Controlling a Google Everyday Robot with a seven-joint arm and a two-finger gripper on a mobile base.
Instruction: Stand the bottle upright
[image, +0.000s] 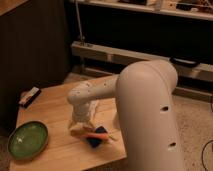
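My gripper (83, 116) hangs from the large white arm (145, 110) over the middle of the wooden table (55, 107), pointing down. The pale whitish shape (77, 124) at its end is its own fingers, low over the table surface. I cannot tell how the bottle lies or whether it is held.
An orange stick-like object (95, 134) lies on a blue object (97, 140) just right of the gripper. A green plate (27, 140) sits at the front left. A flat white-and-dark box (29, 96) lies at the far left edge. The arm hides the white cup.
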